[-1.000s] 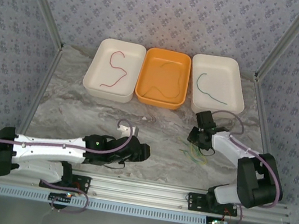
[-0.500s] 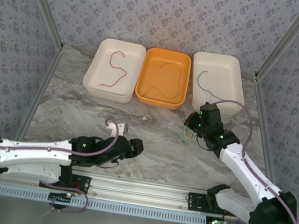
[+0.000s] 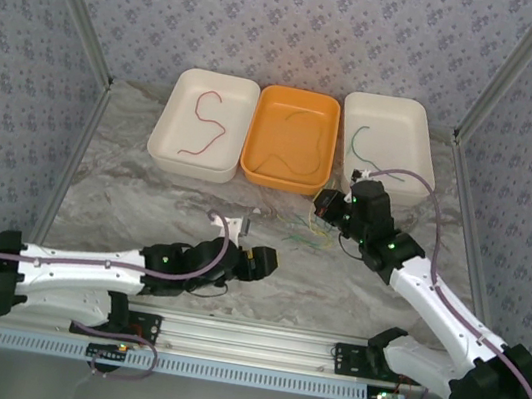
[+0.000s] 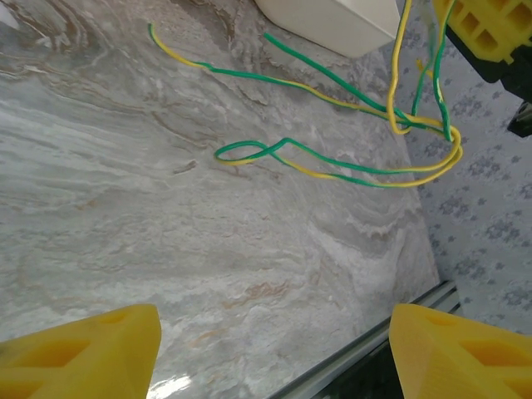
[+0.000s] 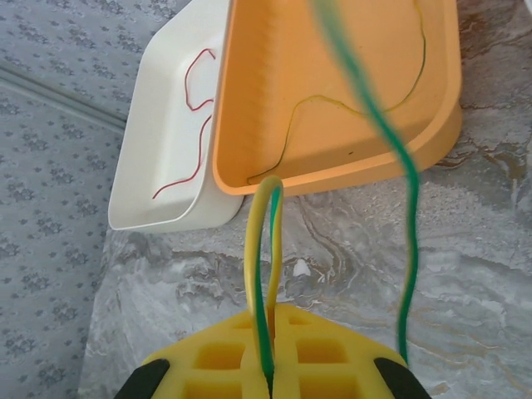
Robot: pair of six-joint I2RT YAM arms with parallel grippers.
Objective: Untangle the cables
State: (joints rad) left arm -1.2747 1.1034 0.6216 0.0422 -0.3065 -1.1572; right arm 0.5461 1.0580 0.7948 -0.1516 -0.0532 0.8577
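Pinching a doubled loop of the green-and-yellow cables [image 5: 252,258] in the right gripper [image 5: 268,370], with the yellow waffle-gridded pads pressed flat together on the strands. From that wrist, also a further green strand, blurred and close to the lens, hanging down on the right.

Beyond the loop, an orange tray [image 5: 357,166] of smooth plastic with rounded corners, holding a thin olive cable [image 5: 332,99] in loose curves. Beside it, a left white tray [image 5: 166,212] with a red cable [image 5: 199,158] bent in an S.

Sharper from the left wrist than from above: the rest of the bundle lying slack on the veined marble table [image 4: 125,208], as glossy wires crossing in a long flat loop with one small twist, then rising at the far right towards the other arm's yellow pad. At the bottom corners, the left gripper [image 4: 274,349], yellow wedge fingers [image 4: 79,349] spread wide, empty, apart from the wires.

From above, adding a right white tray [image 3: 399,129] with a green cable [image 3: 356,141]. Between the two grippers, just in front of the orange tray, the tangle, too fine to count, perhaps two or three strands.
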